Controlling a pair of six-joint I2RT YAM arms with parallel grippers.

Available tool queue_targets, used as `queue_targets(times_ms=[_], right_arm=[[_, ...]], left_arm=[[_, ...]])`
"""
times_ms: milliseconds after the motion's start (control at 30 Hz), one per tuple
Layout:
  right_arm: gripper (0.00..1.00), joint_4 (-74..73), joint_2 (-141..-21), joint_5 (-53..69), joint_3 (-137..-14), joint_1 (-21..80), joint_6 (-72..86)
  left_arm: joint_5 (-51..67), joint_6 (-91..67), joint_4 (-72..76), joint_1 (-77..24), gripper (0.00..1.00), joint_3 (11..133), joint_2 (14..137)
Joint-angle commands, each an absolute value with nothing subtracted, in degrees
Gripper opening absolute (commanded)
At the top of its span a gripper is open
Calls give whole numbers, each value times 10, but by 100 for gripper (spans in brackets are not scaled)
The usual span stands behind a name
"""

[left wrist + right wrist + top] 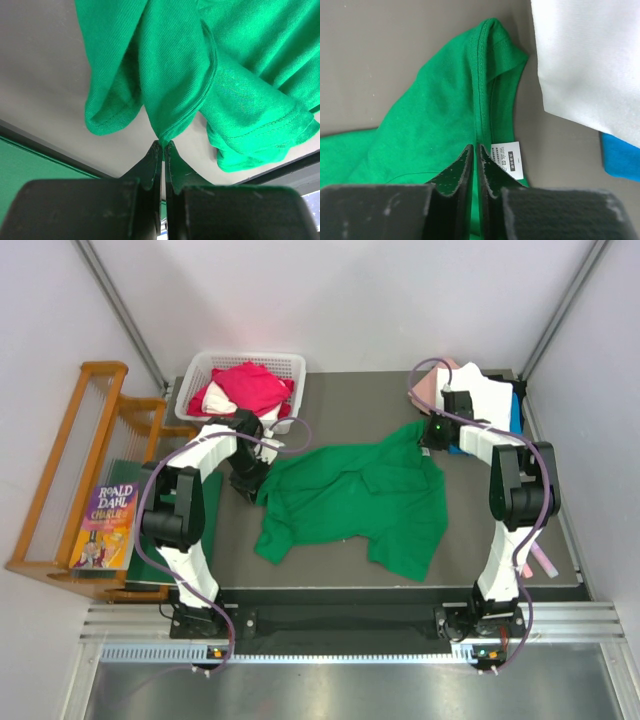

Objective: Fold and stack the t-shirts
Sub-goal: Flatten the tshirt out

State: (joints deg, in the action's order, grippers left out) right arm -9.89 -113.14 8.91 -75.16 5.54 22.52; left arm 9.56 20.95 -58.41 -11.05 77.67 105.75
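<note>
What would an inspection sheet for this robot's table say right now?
Surface: dark grey table.
Job's things: green t-shirt crumpled mid-table; red t-shirt in the white basket, far left; white t-shirt, pink t-shirt and blue t-shirt piled far right.
Clutter: book on the wooden rack, left of the table.
Grippers: left gripper, fingers shut on the green t-shirt's edge; right gripper, fingers shut on its collar beside the label.
Cables: purple cable looping along each arm.
Surroundings: white walls.
</note>
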Motion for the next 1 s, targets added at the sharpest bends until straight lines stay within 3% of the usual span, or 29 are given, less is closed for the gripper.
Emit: queue_targets(times_ms=[0,633,700,800,967], right_arm=[[0,-91,-1138,98,-779,62,221],[0,-95,-1033,88,-778,63,220],[17,-103,-1046,84,-780,62,218],[29,-107,-1069,84,-771,62,217],[29,-90,-1090,82,-750,61,221]], left_arm=[[100,216,-576,-111,0,778,1034],[101,213,-585,-101,0,814,1028],[101,213,-584,-101,0,810,1028],[98,214,-583,-101,0,802,1023],[98,218,-581,-101,0,795,1023]])
